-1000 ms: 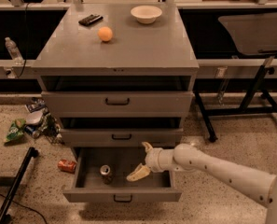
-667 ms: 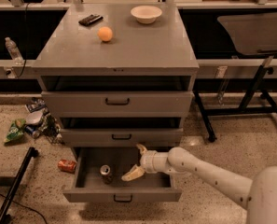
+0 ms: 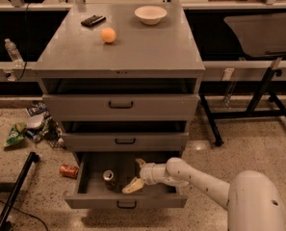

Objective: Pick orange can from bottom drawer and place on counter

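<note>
Currently, the gripper (image 3: 136, 175) is hovering inside the open bottom drawer (image 3: 157, 200), its two fingers gaping wide and holding nothing. The orange can (image 3: 109, 176) is standing in the drawer just beside it, apart from the fingers. Above, an orange ball (image 3: 108, 35) is sitting on the counter (image 3: 147, 52).
</note>
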### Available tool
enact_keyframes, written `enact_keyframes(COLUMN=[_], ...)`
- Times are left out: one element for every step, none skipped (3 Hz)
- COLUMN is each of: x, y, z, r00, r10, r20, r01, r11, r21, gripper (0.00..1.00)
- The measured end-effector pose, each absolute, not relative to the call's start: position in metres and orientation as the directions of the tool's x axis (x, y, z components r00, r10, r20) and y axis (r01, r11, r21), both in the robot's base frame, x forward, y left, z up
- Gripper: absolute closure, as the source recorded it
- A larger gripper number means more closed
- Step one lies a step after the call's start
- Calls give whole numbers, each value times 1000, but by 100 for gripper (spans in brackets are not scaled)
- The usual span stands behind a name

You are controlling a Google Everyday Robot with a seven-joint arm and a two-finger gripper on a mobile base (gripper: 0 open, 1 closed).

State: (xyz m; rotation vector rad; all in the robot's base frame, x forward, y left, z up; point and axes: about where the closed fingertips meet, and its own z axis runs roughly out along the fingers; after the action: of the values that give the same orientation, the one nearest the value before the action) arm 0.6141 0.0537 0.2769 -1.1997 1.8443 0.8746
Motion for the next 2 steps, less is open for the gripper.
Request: enact_keyframes(x=[616,620], y=[63,77], z=[267,256], r00=[-303,-320], r10=[-380,-348], r20=[-874,-881], r01=[-917,-902], r11=[366,396], r21=[158,172], gripper=[0,0])
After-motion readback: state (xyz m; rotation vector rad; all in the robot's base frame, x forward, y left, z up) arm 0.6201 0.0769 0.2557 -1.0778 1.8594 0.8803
